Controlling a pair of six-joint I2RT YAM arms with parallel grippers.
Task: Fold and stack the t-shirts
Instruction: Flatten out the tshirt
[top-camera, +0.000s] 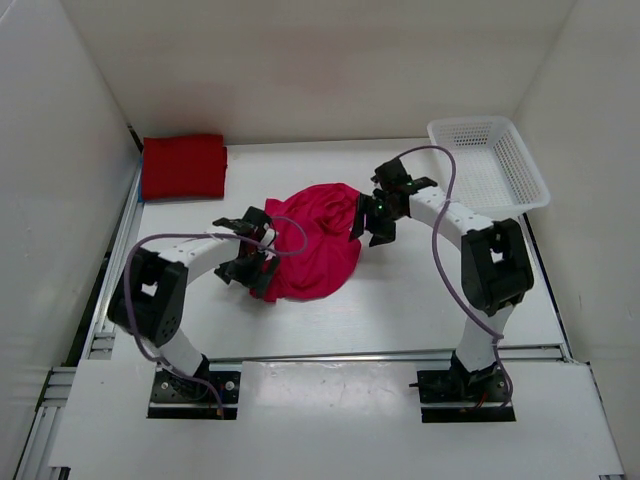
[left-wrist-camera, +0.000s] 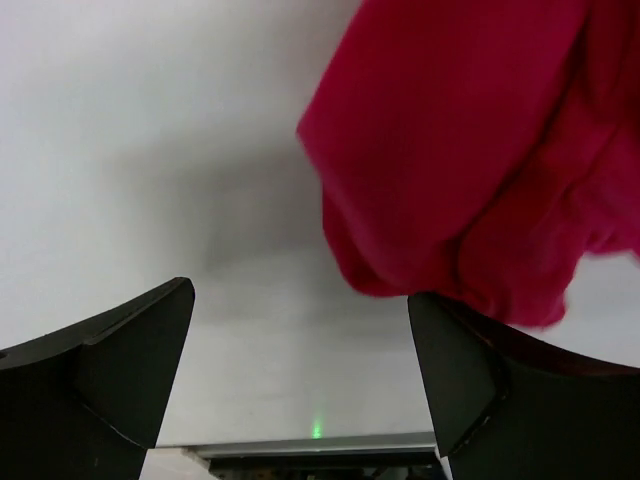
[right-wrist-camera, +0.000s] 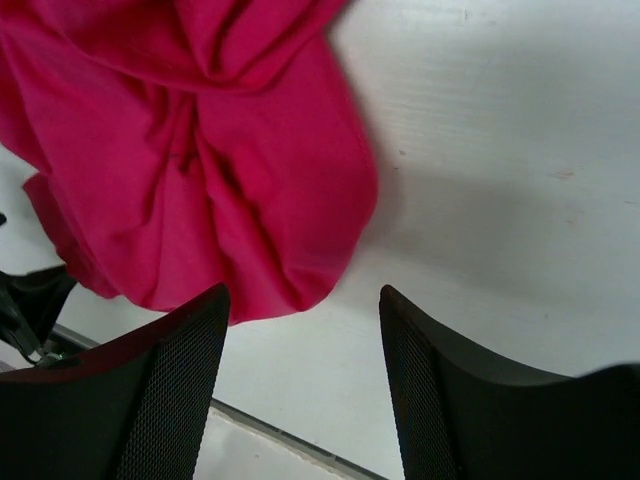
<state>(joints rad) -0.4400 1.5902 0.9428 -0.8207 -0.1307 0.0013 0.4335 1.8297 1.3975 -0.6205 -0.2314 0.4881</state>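
**Pink shirt needs spreading before any fold**

The pink shirt (top-camera: 312, 245) lies in a crumpled heap mid-tabletop (top-camera: 420, 300), between my two tools. The left tool (left-wrist-camera: 300, 300) stands wide and empty at the heap's left edge. The right tool (right-wrist-camera: 303, 295) is parted too and grips nothing, at the heap's far-right edge.

I judge the step to be flattening. I'd pinch a single layer at two separate edges, ideally hem corners or shoulders. Then I'd draw them apart low over the surface so the cloth doesn't bunch.

The red shirt (top-camera: 183, 167) sits folded in the far-left corner, likely the stacking spot. A basket (top-camera: 470, 124) stands far right. I see no blue shirt. The tabletop is smooth and white, with white walls (top-camera: 300, 70) on three sides.
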